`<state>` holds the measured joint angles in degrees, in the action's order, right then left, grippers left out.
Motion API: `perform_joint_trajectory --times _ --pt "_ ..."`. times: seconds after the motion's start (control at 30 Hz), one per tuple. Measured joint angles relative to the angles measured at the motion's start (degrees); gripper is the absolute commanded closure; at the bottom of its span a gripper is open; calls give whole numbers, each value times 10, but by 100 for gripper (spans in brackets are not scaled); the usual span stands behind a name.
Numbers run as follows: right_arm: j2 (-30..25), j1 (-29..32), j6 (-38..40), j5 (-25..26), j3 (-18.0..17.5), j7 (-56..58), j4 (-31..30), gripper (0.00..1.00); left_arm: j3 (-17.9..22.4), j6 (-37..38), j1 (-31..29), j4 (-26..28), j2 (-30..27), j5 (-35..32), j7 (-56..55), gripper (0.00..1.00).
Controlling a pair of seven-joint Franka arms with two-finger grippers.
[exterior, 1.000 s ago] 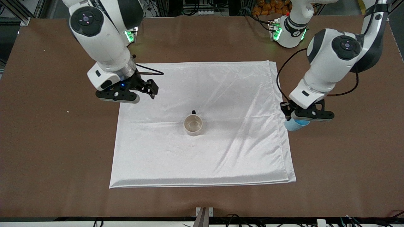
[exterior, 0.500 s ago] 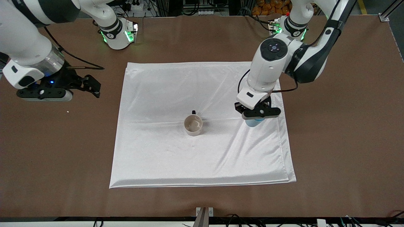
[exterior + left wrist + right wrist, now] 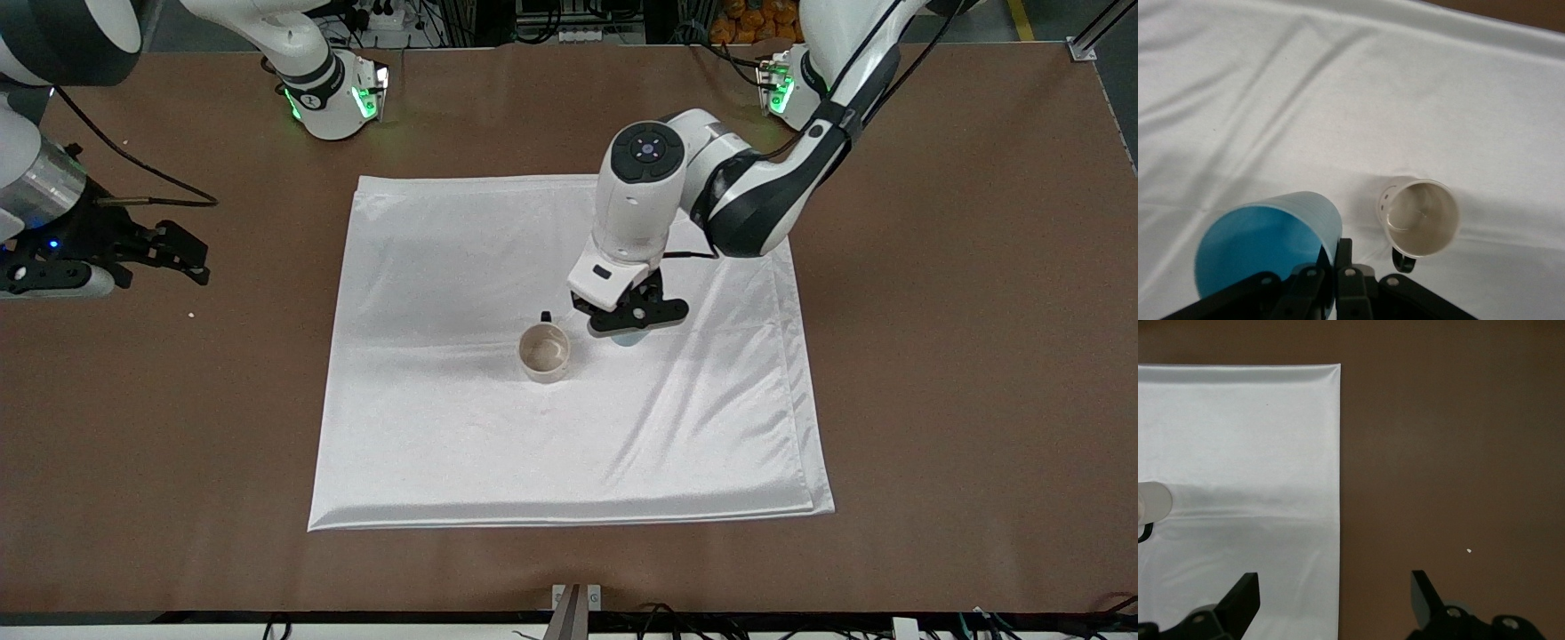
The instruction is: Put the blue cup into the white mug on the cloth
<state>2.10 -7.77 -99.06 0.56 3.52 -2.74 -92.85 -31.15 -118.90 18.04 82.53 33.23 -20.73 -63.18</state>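
Observation:
The white mug [image 3: 544, 352] stands upright on the cloth [image 3: 569, 444], near its middle, with its black handle toward the robots. My left gripper [image 3: 629, 322] is shut on the rim of the blue cup [image 3: 629, 339] and holds it above the cloth, just beside the mug toward the left arm's end. In the left wrist view the blue cup [image 3: 1265, 240] is pinched at its wall by my left gripper [image 3: 1335, 267], with the mug [image 3: 1421, 217] close beside it. My right gripper [image 3: 62, 283] is open and empty above the bare table at the right arm's end; it also shows in the right wrist view [image 3: 1335, 593].
The brown table [image 3: 960, 356] surrounds the cloth. A small white speck [image 3: 190, 314] lies on the table near my right gripper. The right wrist view shows the cloth's edge [image 3: 1331, 453] and a sliver of the mug [image 3: 1153, 501].
My left gripper has carried the blue cup from the cloth's edge at the left arm's end to just beside the mug. My right arm has swung off the cloth toward its end of the table.

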Motion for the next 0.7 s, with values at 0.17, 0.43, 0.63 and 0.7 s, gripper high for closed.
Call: perform_joint_trajectory --times 0.17,0.43,0.63,0.7 --pt "2 13 -9 0 -1 10 -2 0 1 1 39 -34 29 -6 -35 100" --pt "3 39 -13 -1 -8 12 -3 0 39 2 101 -72 59 -10 -76 100" --pt "3 63 -14 -1 -31 15 -3 0 69 0 130 -87 68 -10 -83 100" --pt "3 66 -14 -1 -35 15 -3 0 73 -1 133 -99 75 -10 -87 100"
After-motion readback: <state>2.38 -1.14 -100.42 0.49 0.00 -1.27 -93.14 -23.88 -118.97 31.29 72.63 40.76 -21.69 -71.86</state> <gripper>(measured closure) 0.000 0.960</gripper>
